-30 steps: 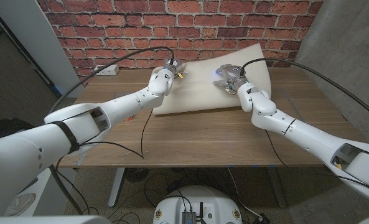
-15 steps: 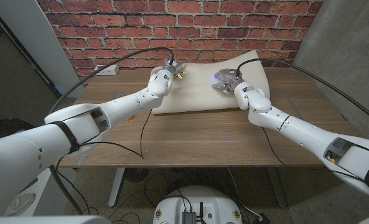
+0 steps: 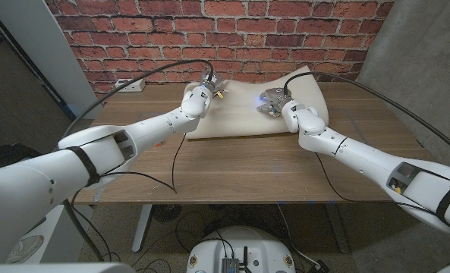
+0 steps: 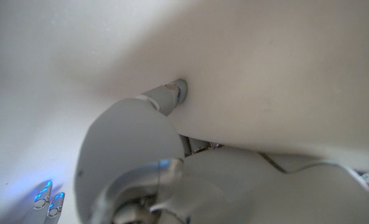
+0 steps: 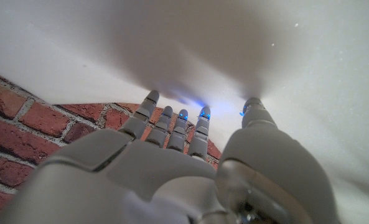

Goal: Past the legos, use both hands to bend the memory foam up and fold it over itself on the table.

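Note:
The cream memory foam (image 3: 236, 117) lies at the far side of the wooden table (image 3: 232, 167), its back part bent up toward the brick wall and its right corner (image 3: 308, 70) raised. My left hand (image 3: 203, 91) holds the foam's raised left part; in the left wrist view a fingertip (image 4: 172, 94) presses into the foam (image 4: 277, 68). My right hand (image 3: 273, 101) is open against the foam's face to the right. In the right wrist view its fingers (image 5: 172, 124) touch the foam near its edge (image 5: 109, 56), with the thumb on the same face.
A red brick wall (image 3: 232, 34) stands close behind the table. A white power strip (image 3: 130, 85) lies at the back left. Black cables (image 3: 175, 155) trail from both arms across the table. A grey wall (image 3: 422, 53) rises at the right.
My right hand has moved lower. The foam's raised back right part has come down, and its right side has drawn in.

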Motion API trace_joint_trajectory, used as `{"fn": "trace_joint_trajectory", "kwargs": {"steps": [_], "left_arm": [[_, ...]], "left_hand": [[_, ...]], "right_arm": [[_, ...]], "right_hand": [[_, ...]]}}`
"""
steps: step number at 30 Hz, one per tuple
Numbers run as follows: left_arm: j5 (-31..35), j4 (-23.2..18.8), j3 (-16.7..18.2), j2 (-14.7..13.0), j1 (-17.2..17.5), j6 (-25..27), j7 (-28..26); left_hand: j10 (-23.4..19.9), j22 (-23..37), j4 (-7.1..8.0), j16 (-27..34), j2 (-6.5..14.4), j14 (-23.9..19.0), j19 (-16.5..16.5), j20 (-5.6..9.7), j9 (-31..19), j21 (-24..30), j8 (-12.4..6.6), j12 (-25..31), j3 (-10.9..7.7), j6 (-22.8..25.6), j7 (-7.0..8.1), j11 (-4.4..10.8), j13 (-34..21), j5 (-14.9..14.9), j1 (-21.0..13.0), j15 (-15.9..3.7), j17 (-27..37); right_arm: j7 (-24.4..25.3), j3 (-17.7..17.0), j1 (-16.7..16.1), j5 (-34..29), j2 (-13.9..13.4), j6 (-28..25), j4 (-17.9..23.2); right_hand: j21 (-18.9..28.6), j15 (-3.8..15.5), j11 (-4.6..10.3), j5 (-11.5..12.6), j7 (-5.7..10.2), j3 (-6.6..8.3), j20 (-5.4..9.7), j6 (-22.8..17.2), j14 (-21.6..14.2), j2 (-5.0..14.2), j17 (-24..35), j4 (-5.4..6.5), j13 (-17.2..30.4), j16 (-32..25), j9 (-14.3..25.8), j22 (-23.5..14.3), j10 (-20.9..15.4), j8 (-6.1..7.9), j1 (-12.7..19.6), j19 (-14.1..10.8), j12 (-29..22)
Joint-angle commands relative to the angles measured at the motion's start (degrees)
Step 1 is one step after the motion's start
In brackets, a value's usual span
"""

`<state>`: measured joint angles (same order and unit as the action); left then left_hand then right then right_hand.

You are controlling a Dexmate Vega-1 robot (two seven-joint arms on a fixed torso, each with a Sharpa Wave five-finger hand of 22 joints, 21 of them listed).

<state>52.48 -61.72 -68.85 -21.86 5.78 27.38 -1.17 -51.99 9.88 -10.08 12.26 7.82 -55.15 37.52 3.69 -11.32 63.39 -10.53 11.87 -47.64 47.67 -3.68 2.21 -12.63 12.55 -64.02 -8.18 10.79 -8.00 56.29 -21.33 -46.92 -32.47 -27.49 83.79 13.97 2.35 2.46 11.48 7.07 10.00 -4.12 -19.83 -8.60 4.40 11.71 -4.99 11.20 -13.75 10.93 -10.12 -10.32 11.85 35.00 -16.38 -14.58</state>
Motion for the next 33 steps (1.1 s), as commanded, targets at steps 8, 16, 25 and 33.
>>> {"fn": "trace_joint_trajectory", "kwargs": {"steps": [8,16,25,33], "left_arm": [[-0.17,2.27,-1.68,0.93,-1.03,-0.58,0.97],[1.14,1.82,-2.59,0.44,-1.20,0.52,2.05],[5.80,2.51,-4.90,0.58,-1.17,3.84,0.58],[10.46,3.97,-6.54,1.32,-0.48,8.79,-3.61]], "left_hand": [[1.90,-0.04,0.93,-0.36,0.21,1.74,-1.39,2.64,-0.19,-0.25,0.68,-0.57,0.20,-1.94,1.62,0.78,-0.25,-0.07,2.05,-1.19,0.36],[7.21,0.03,2.50,-1.14,0.02,8.13,-7.54,0.33,-0.14,-2.05,0.47,-1.16,2.60,-6.48,4.35,1.50,-0.12,-0.56,7.81,-0.51,0.70],[18.17,0.05,2.48,-1.49,-1.46,22.98,-23.61,-4.11,0.15,-8.14,0.89,-1.63,11.32,-16.08,8.74,3.42,-0.11,-1.55,15.18,0.00,1.51],[36.66,0.05,2.93,-2.07,-3.06,40.70,-36.21,-4.69,0.48,-15.60,1.05,-1.92,20.17,-35.36,11.61,3.67,0.13,-2.19,21.81,1.91,0.29]], "right_arm": [[-2.90,3.00,2.78,0.32,1.69,-0.10,-4.39],[-4.49,4.26,4.12,0.86,2.66,0.21,-6.50],[-5.27,5.35,5.26,1.40,3.45,0.49,-8.21],[-5.23,5.94,5.97,1.92,3.91,0.68,-9.40]], "right_hand": [[-0.29,2.25,-0.35,0.38,-0.08,0.17,-0.06,0.21,-0.37,0.75,0.14,-0.70,0.16,-0.10,0.17,-0.12,0.11,-0.13,0.37,-0.34,0.50],[-0.40,2.18,-0.23,0.42,-0.25,0.17,-0.06,0.30,-0.34,0.79,0.12,-0.83,0.18,-0.05,0.18,-0.12,0.27,-0.20,0.45,-0.33,0.71],[-0.52,2.21,-0.31,0.45,-0.38,0.16,-0.15,0.36,-0.30,0.82,0.11,-0.95,0.19,-0.01,0.20,-0.13,0.28,-0.25,0.48,-0.33,0.87],[-0.63,2.16,-0.40,0.47,-0.46,0.15,-0.10,0.60,-0.27,0.85,0.10,-1.06,0.21,0.03,0.21,-0.14,0.46,-0.37,0.52,-0.31,1.07]]}}
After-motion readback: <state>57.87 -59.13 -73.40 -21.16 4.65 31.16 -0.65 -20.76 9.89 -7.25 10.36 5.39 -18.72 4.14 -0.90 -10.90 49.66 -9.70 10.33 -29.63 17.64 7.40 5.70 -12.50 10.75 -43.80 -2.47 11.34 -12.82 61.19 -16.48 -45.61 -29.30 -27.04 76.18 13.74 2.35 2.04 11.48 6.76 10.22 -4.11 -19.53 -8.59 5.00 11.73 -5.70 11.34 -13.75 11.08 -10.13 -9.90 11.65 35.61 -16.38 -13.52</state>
